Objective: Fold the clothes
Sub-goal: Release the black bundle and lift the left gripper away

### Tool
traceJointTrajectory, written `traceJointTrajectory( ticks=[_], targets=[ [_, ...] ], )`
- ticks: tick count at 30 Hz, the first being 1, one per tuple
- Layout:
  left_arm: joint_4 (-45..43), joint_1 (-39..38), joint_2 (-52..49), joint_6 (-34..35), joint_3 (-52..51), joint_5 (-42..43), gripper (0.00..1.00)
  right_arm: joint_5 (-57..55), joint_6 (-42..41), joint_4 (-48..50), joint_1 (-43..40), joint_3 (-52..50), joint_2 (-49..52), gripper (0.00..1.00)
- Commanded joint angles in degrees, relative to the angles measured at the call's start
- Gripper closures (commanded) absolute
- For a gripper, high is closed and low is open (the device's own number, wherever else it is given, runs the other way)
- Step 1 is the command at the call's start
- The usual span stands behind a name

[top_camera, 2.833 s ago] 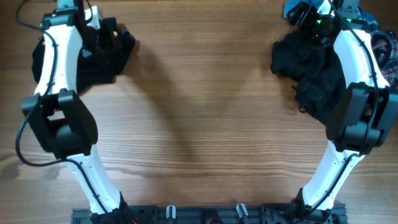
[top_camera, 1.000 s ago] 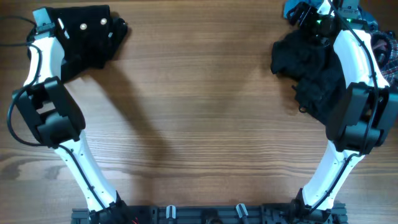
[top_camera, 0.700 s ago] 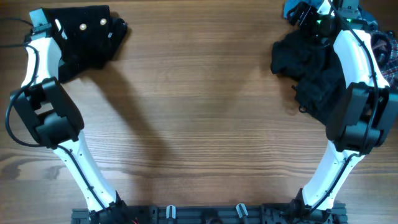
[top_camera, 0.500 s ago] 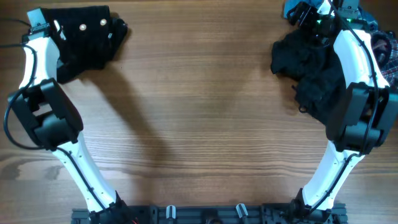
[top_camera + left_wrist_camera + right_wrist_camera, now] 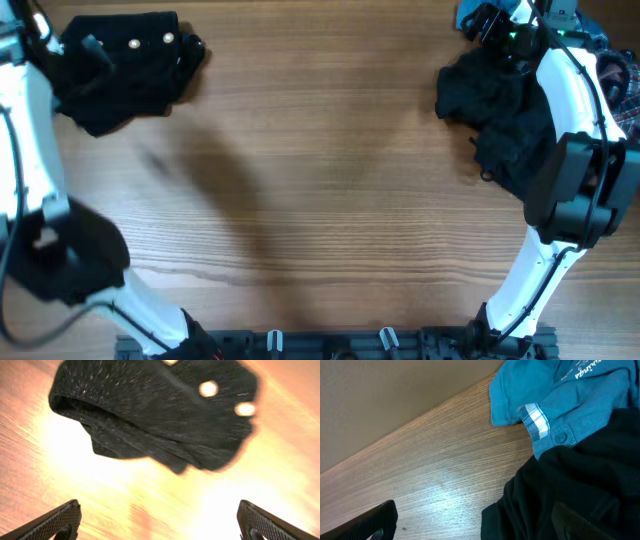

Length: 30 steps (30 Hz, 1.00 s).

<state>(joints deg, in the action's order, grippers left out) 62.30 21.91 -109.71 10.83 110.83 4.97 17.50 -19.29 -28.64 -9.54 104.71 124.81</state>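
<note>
Garment of black textured cloth with pale round buttons [image 5: 125, 70], folded, lies at the far left corner of the wooden desk [image 5: 330, 180], set aside from the working middle, I judge. My left hand [image 5: 160, 525] is moving well above it, spread wide and empty. My right hand [image 5: 475, 522], also spread and holding nothing, hovers over the crumpled black garment [image 5: 495, 110] and teal-blue shirt [image 5: 560, 395], both not yet folded.

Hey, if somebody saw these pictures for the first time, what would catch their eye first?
First, the black garment with pale round buttons, bunched compactly at the table's far left corner. Then, at the far right, a bigger crumpled black heap, with a teal-blue garment lying against its far edge.
</note>
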Motion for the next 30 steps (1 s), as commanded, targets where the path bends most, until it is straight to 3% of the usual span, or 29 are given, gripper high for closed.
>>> traceJointTrajectory(
  ticks=[1,8,24,30],
  targets=[
    [2.84,-0.63,6.71,0.0,-0.24,9.22,0.0,-1.01,-0.37,0.11,0.2,-0.15,-0.11,0.0],
    [8.7,-3.37,12.66,10.95,-0.24,11.08,0.0,-1.01,-0.39,0.11,0.2,-0.15,-0.11,0.0],
    [17.42,-3.69,13.07,10.47,-0.24,10.88,0.0,-1.01,-0.37,0.11,0.2,-0.15,-0.11,0.0],
    [14.97,-3.72,13.07,3.74,-0.24,11.1,0.0,-1.01,-0.39,0.11,0.2,-0.15,-0.11,0.0]
  ],
)
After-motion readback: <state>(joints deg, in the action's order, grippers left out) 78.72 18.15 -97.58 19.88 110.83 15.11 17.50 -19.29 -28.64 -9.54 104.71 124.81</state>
